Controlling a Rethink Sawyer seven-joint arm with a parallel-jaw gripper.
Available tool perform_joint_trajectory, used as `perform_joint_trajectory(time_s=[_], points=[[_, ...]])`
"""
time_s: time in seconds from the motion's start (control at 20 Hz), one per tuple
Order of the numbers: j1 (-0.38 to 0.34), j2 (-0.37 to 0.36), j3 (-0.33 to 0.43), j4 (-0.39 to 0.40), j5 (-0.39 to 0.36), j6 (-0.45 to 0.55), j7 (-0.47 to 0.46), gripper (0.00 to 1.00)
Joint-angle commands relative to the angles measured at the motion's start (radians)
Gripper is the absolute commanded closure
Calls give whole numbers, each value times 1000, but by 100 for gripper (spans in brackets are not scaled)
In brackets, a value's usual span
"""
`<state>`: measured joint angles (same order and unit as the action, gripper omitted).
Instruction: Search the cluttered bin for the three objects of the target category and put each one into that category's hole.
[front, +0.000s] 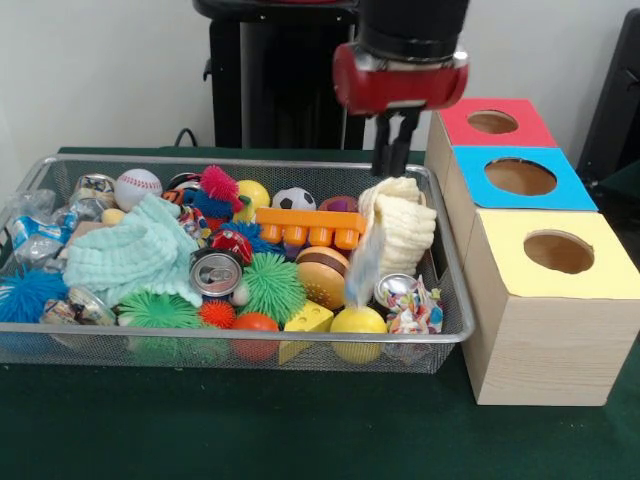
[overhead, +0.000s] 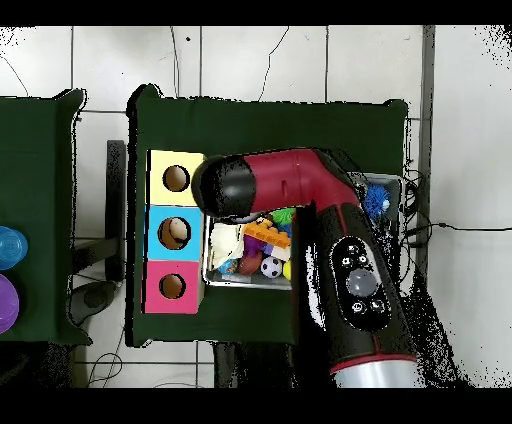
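Note:
A wire mesh bin (front: 455, 300) holds a heap of toys and cloths. My gripper (front: 396, 168) hangs over the bin's right end, shut just above the top of a cream knitted cloth (front: 402, 225), which stands upright in the bin. A mint green cloth (front: 135, 255) lies at the bin's left. Beside the bin stands a wooden box with a red hole (front: 492, 122), a blue hole (front: 520, 177) and a yellow hole (front: 558, 251). From overhead the arm (overhead: 300, 190) covers the gripper; the cream cloth (overhead: 228, 243) shows beside the blue hole (overhead: 176, 233).
In the bin lie a baseball (front: 137, 186), a soccer ball (front: 293, 199), an orange brick (front: 310, 226), a toy burger (front: 323, 275), a can (front: 216, 271), spiky balls (front: 272, 286), and a yellow ball (front: 358, 322). A green cloth (front: 300, 430) covers the table.

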<state>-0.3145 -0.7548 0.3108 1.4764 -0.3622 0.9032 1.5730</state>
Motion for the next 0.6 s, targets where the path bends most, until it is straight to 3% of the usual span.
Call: perform_joint_trajectory(time_s=[0.05,0.6], points=[[47,-43,-15,50,49,154,116,100],[120,15,-45,60,85,2,194,100]])
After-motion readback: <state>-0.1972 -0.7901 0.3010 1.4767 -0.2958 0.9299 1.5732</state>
